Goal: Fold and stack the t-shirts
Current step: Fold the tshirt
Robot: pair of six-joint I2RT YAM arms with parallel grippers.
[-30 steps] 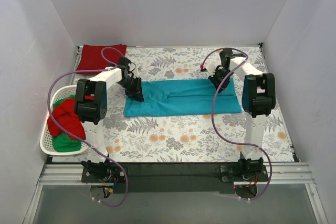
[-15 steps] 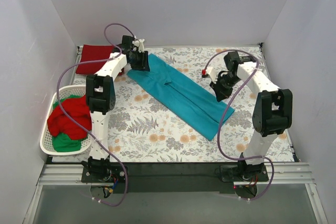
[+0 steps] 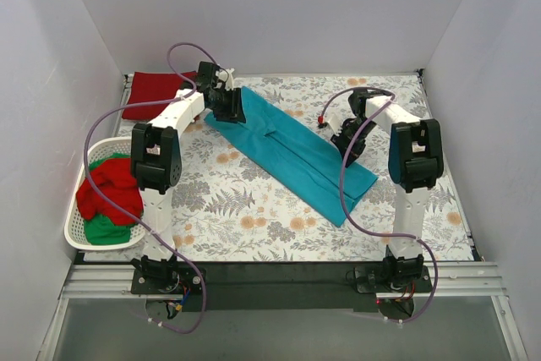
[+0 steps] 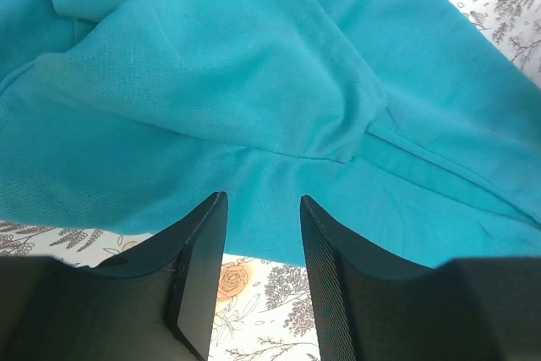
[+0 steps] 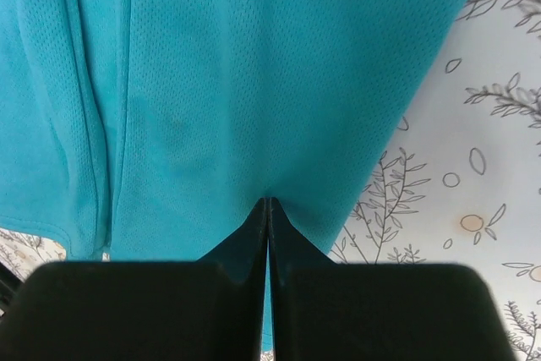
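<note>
Bunching is the likeliest fault. The teal cotton t-shirt (image 3: 287, 154), folded into a long strip, lies slantwise on the floral-print surface (image 3: 254, 221), running from far left to near right. The right tool (image 3: 351, 145) is clenched on the strip's right edge near its nearer end, with cloth pinched between the closed fingers. The left tool (image 4: 262, 200) has its fingers parted over the far end, and I judge it released. A pull from the right alone could drag the strip askew, undo the lengthwise fold or rumple the loose flap under the left wrist.

The left arm is stretched well forward. The right arm is bent sharply, with its tool pointing down.

A folded dark red t-shirt (image 3: 156, 90) lies at the far-left corner. The red and green t-shirts (image 3: 106, 192) sit in a white plastic laundry basket (image 3: 74, 230).
</note>
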